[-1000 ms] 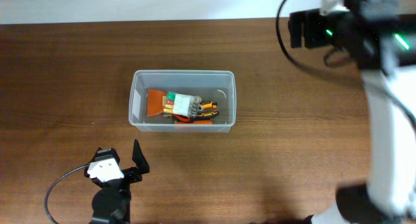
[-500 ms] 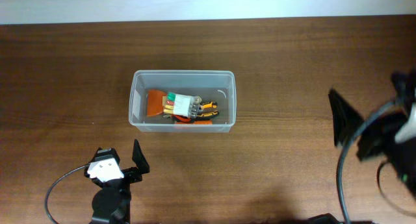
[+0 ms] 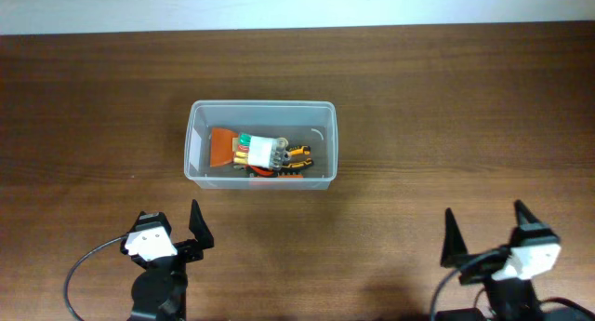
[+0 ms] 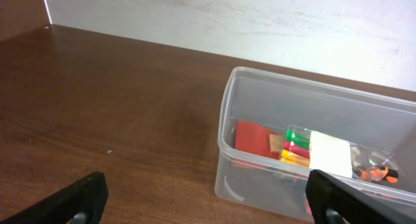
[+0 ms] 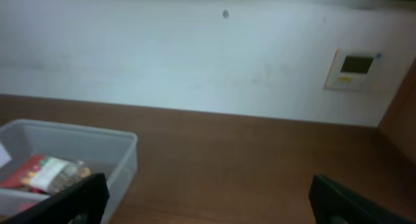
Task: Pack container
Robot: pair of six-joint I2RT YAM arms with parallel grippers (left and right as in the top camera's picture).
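The container [image 3: 260,105], holding tools [image 3: 265,153], is lying mid-table [image 3: 93,126] with its long axis running 9 to 3 o'clock, between 1 and 2 o'clock from the nearer left gripper [image 3: 172,226] and at 10 o'clock from the right gripper [image 3: 485,237], both gaping wide and empty.

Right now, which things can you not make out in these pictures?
Overhead: the tools piled in the container are too small to name.
Left wrist: the container's right end is cut off by the frame edge.
Right wrist: blurred; the left edge cuts off the container, and the wall panel screen is unreadable.
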